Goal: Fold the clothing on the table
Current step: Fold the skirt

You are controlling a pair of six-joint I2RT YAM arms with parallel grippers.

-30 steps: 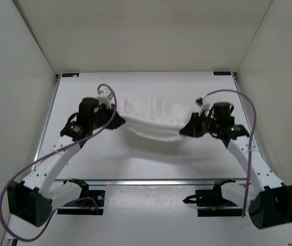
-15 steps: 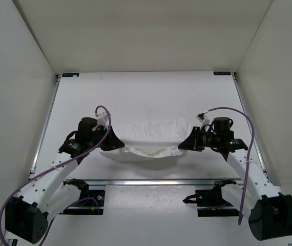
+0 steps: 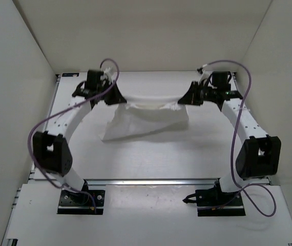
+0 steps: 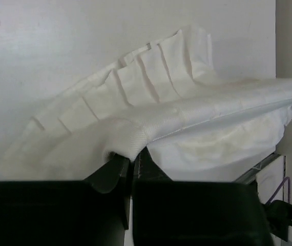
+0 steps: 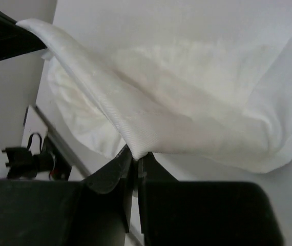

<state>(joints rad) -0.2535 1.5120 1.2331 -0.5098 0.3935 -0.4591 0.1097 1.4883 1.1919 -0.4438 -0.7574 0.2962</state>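
**Overhead view.** The left tool (image 3: 116, 98) and the right tool (image 3: 183, 100) are shown raised over the far half of the surface (image 3: 151, 159), well apart from each other. Each is closed on one end of the upper edge of the white garment (image 3: 146, 122). That edge is stretched between the two tools in a shallow sag. Below it the fabric hangs down toward the near side, and its lower part rests on the surface, with one corner spread out to the left. A purple cable (image 3: 59, 115) is looped beside the left arm, and a second cable (image 3: 236, 134) is draped along the right arm. A metal rail (image 3: 151, 181) crosses the near side, and the two arm bases are bolted just nearer than it.

**Left wrist view.** The dark fingers (image 4: 112, 174) are pressed together, and a fold of woven fabric is pinched at their tips. A taut hem runs off to the right, and a pleated band of fabric is seen beyond it.

**Right wrist view.** The fingers (image 5: 110, 177) are likewise shut on a fold of the hem. From there the hem rises to the upper left, where the other tool's dark tip is visible. Loose fabric is seen billowing beneath the hem.
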